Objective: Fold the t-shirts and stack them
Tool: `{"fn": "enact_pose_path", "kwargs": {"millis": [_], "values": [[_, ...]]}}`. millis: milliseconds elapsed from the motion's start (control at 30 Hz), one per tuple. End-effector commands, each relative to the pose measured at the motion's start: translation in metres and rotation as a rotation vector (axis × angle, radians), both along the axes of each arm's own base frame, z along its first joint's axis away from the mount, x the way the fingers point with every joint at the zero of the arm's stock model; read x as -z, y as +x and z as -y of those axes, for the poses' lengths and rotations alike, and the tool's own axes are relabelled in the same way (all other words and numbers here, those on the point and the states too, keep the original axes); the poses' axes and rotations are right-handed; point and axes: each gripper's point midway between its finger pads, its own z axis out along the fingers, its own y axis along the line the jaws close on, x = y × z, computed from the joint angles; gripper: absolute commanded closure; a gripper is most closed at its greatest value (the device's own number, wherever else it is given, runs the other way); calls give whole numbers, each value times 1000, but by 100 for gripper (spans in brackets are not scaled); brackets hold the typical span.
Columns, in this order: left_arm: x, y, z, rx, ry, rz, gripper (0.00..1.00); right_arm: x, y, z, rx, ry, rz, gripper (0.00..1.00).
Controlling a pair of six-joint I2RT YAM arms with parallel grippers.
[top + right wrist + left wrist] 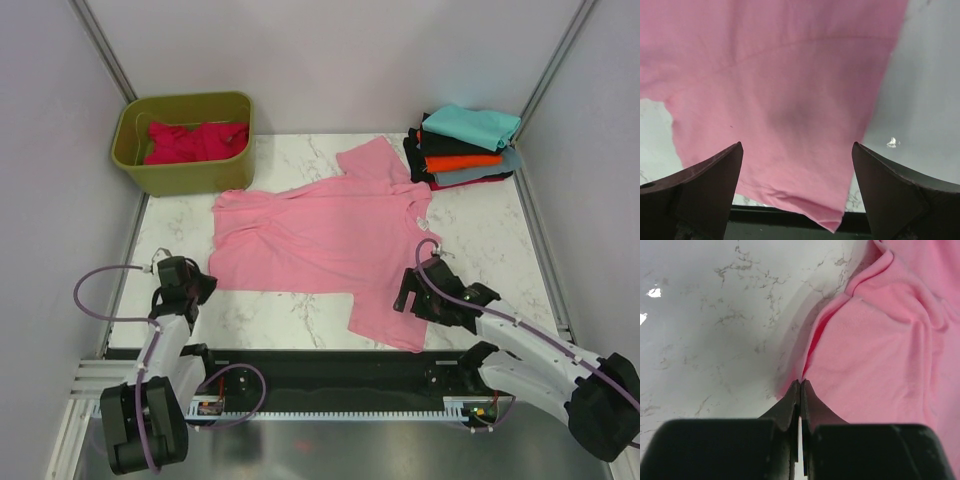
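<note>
The pink t-shirt (330, 235) is lying spread out and unfolded across the middle of the worktop (480, 250), neck pointing to 3 o'clock, so its folding is, as I judge it, only beginning. The left gripper (800, 386) is sitting at the shirt's 8 o'clock corner with its jaws pressed together, seemingly pinching the hem where a ridge of cloth is rising. The right gripper (796, 145) is hovering wide open over the sleeve at 5 o'clock, holding nothing. At 1 o'clock a folded stack is sitting: the teal shirt (470, 125) on top, then the black shirt (425, 145), the orange shirt (460, 160), the grey-blue shirt (485, 172) and a dark red shirt. At 11 o'clock the crimson shirt (195, 140) is lying crumpled in the olive tub (135, 160). At least five are looking done and two are remaining. The worktop is showing glossy white marble with grey veins, and pale lilac wall panels (330, 60) with metal posts are closing it in
</note>
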Motion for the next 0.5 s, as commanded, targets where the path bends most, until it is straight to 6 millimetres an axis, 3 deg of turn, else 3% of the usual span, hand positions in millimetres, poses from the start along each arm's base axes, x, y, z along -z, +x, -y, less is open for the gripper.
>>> {"fn": "enact_pose_path", "kwargs": {"millis": [0,100,300,467], "values": [[-18,13,3,64,39,108,98,13,-30,19,74,-71,-91,2],[-20,13,5,79,38,121,98,14,-50,1,50,2,-134,5],[-20,12,8,95,36,132,98,25,-65,-6,-1,-52,-193,12],[-20,12,8,98,31,127,98,13,-80,-17,-26,-73,-198,12]]}}
